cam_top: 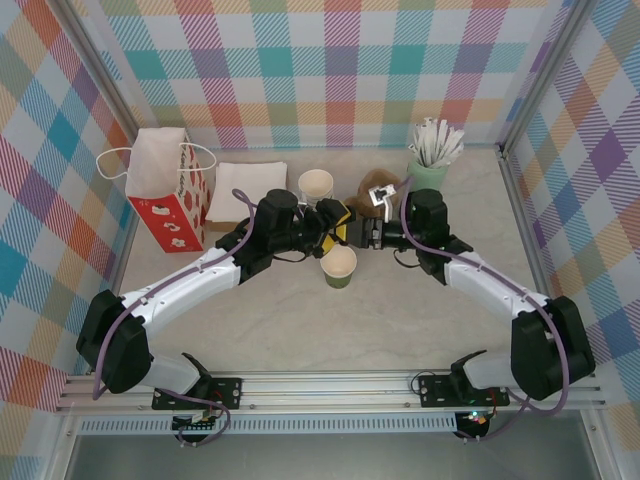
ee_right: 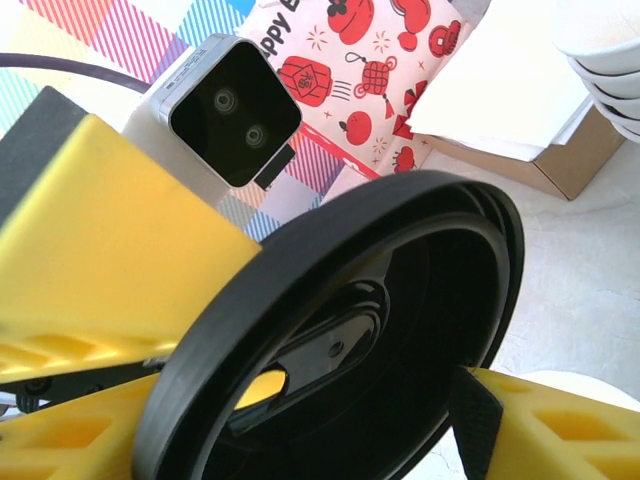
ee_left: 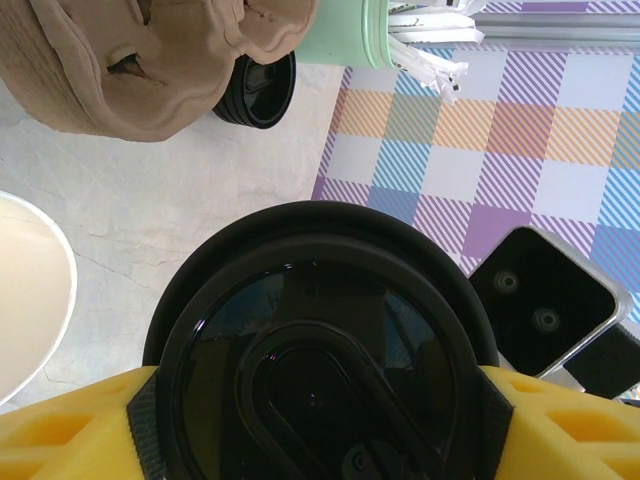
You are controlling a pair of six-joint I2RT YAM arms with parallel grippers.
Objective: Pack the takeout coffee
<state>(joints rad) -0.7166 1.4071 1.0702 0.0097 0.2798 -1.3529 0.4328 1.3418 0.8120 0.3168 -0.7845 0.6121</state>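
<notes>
Black lid (ee_left: 320,330) sits between the yellow fingers (ee_left: 60,430) of the left gripper (cam_top: 337,226), at the middle of the top view. The right gripper (cam_top: 368,236) meets it from the right, its fingers flanking the rim; whether they clamp it I cannot tell. The green cup (cam_top: 339,266) stands uncapped just below them in the frame, cream inside.

Lid (ee_left: 320,350): glossy black plastic. Cup (cam_top: 339,266): matt green paper. Tabletop (ee_left: 180,200): pale, matt, faintly veined. Bag (ee_right: 370,60): printed paper.
</notes>
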